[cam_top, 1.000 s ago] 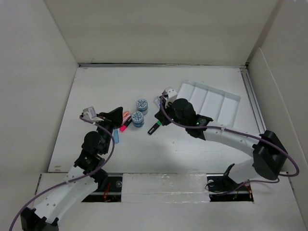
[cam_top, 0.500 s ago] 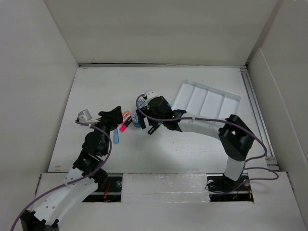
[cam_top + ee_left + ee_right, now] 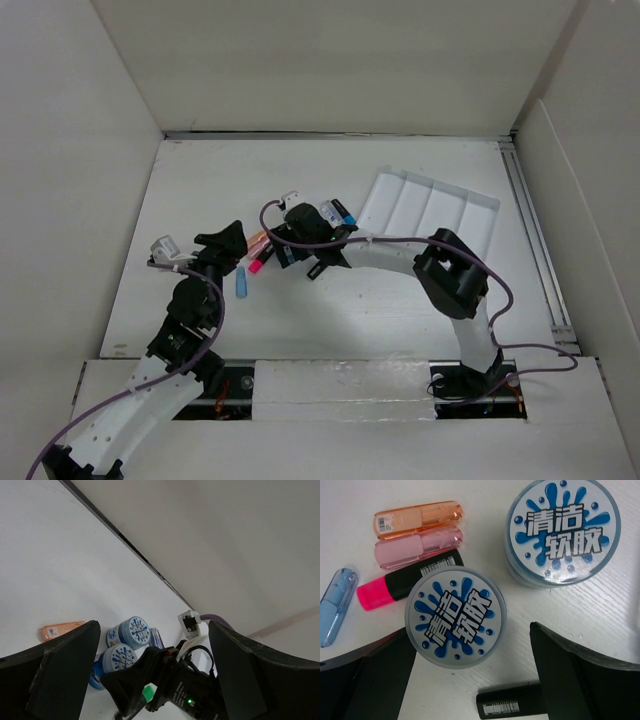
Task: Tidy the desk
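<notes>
Matt desk [image 3: 200, 190], glossy translucent orange plastic tube [image 3: 418, 517]

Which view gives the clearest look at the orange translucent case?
The right wrist view: the orange case lies whole and close up, its barcode label showing, beside a pink case. The left wrist view shows the case small, at a low angle. The top external view shows only an orange sliver of it.

Cluttered white desk [image 3: 400, 310].
Tubs [image 3: 456, 614], capsule cases [image 3: 417, 519] and markers [image 3: 405, 582] are clustered at centre; a tray [image 3: 440, 215] is placed right of them.
</notes>
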{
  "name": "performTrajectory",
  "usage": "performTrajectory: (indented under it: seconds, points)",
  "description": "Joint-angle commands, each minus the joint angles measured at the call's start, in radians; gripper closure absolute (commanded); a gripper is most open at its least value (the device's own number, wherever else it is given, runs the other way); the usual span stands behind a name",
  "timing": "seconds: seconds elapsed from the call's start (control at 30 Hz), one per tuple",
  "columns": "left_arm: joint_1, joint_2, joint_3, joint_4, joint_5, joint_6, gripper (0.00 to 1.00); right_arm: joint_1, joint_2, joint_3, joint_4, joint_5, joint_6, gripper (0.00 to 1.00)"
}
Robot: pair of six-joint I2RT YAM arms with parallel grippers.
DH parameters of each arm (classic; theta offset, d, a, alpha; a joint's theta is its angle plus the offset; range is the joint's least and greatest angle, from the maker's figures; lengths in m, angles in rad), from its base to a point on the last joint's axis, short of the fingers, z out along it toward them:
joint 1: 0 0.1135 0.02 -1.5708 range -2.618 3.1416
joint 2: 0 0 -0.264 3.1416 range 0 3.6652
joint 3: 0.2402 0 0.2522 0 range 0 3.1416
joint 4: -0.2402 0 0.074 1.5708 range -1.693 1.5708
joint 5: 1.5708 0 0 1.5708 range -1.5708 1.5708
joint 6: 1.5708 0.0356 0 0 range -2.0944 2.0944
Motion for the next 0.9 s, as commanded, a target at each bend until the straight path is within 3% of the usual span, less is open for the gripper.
performTrajectory:
  seconds: [0.0, 0.3, 0.33, 0.4, 0.43, 0.47, 0.63, 0.87]
  points:
    - [-0.014, -0.027, 0.012, 0.033, -0.011, 0.001, 0.14, 0.006, 0.023, 0.095, 0.021, 0.029, -0.021, 0.04]
    - [-0.014, -0.027, 0.006, 0.041, -0.003, 0.002, 0.14, 0.026, 0.051, 0.127, 0.018, 0.069, -0.016, 0.11]
    - [-0.014, -0.029, 0.011, 0.021, -0.003, -0.003, 0.14, 0.037, 0.051, 0.13, 0.016, 0.076, -0.016, 0.21]
    - [-0.014, -0.034, 0.017, 0.017, 0.006, -0.006, 0.14, 0.037, 0.04, 0.124, 0.01, 0.088, -0.015, 0.29]
    - [-0.014, -0.037, 0.011, 0.036, 0.008, -0.003, 0.14, 0.037, 0.03, 0.118, 0.015, 0.095, -0.01, 0.48]
    - [-0.014, -0.037, -0.001, 0.043, 0.006, 0.001, 0.14, 0.046, 0.019, 0.112, 0.013, 0.092, -0.007, 0.53]
    - [-0.014, -0.037, 0.006, 0.044, 0.021, 0.003, 0.14, 0.055, -0.104, 0.08, 0.019, 0.066, 0.002, 0.58]
    - [-0.014, -0.023, -0.006, 0.07, 0.041, 0.015, 0.14, 0.01, -0.338, -0.006, 0.054, 0.06, -0.01, 0.58]
